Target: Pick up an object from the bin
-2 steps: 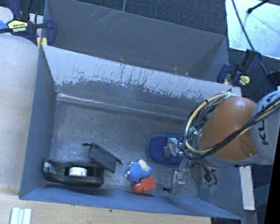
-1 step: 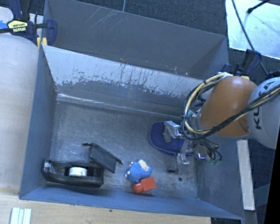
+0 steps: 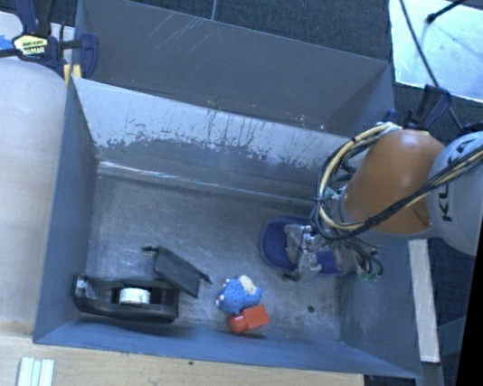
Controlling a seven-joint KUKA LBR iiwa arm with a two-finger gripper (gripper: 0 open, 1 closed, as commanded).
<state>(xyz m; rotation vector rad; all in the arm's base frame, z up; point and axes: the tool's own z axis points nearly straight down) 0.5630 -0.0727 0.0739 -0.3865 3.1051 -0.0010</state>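
Lying right of the frame's centre in the bin (image 3: pixel 242 78), a dark blue rounded thing (image 3: pixel 273 242) sits partly under the gripper (image 3: pixel 303 260), whose opening I cannot tell. A blue-and-red toy (image 3: pixel 241 305) lies lower centre and a black tape dispenser (image 3: pixel 128 295) lower left.

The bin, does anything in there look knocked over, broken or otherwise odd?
Nothing looks spilled or broken. The black tape dispenser lies along the near wall, with a loose black flat piece tilted just behind it; whether that piece belongs to it I cannot tell.
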